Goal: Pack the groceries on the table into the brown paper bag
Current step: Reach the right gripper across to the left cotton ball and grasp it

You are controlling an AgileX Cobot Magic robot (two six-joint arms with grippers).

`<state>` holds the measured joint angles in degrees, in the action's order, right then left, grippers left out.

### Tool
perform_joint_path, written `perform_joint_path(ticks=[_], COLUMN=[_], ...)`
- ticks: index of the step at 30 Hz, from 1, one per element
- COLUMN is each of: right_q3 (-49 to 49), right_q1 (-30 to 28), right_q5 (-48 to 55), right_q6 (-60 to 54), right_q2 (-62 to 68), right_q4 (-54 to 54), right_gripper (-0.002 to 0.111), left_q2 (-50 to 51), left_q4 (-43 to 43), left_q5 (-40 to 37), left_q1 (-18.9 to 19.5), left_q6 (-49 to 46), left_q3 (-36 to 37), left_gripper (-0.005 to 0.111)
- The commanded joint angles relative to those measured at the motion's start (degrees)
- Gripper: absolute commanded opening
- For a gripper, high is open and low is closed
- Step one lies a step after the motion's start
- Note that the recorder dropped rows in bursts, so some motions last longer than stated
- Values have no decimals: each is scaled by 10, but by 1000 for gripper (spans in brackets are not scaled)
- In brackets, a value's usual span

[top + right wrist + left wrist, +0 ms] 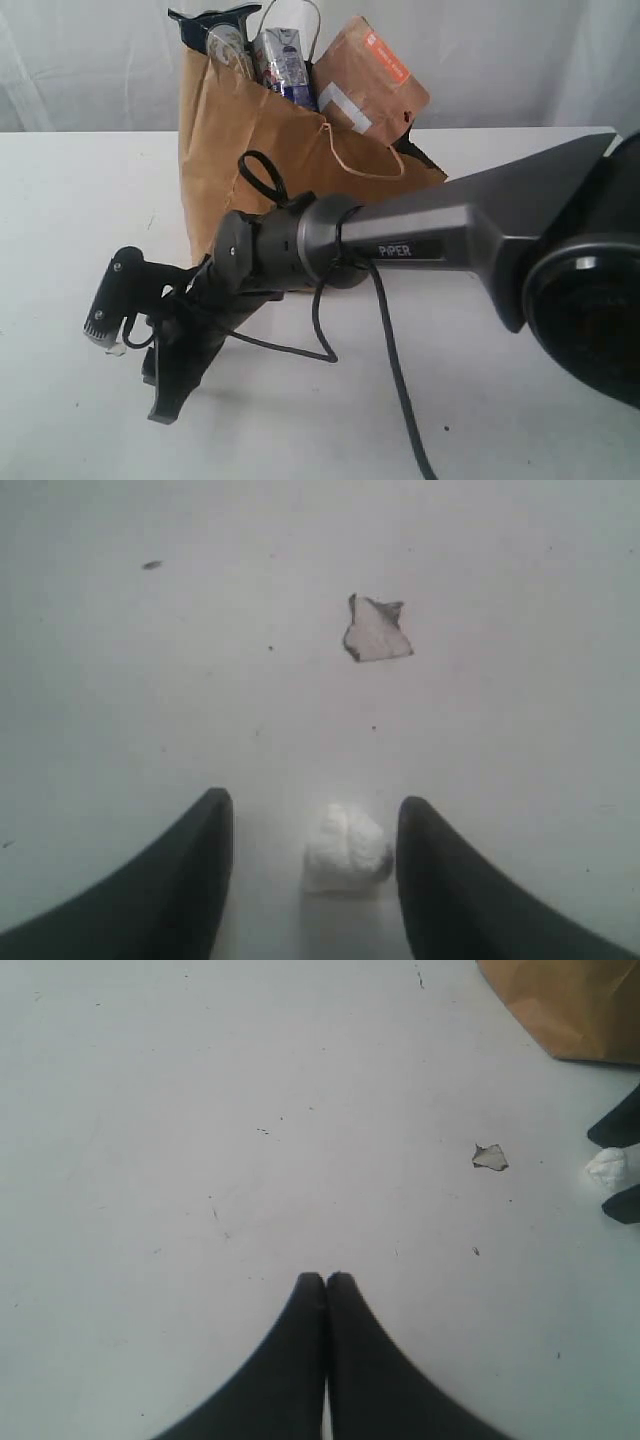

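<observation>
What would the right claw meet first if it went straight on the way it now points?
Most likely the small white lump lying between the open fingers of the right claw, then the table beneath. Depth is unclear, so both may come almost together.

On my exterior feed the brown paper bag (pixel 250 140) stands on the desk (pixel 60 200) at 12 o'clock, with the small white carton (pixel 282 62) and pouch (pixel 370 85) inside it (tops poking out). Before it, at 8 o'clock, a lump (pixel 347 850) lies between the right tool (pixel 315 805) tips.
</observation>
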<state>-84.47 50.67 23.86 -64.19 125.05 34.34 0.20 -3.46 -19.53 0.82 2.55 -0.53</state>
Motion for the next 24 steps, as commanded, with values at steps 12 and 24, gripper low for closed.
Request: perform_joint_path(ticks=[12,24], right_q3=[-1,-1], right_q1=[2,2], right_q5=[-19,0], right_q6=[29,51], right_q2=[-3,-3], right_q4=[5,5], right_gripper=[30,14], left_q2=[-2,-2], left_q4=[-3,-3], left_q5=[-6,-6], left_q1=[-3,-3], left_q6=[0,0], left_q3=[5,5], left_gripper=[0,0])
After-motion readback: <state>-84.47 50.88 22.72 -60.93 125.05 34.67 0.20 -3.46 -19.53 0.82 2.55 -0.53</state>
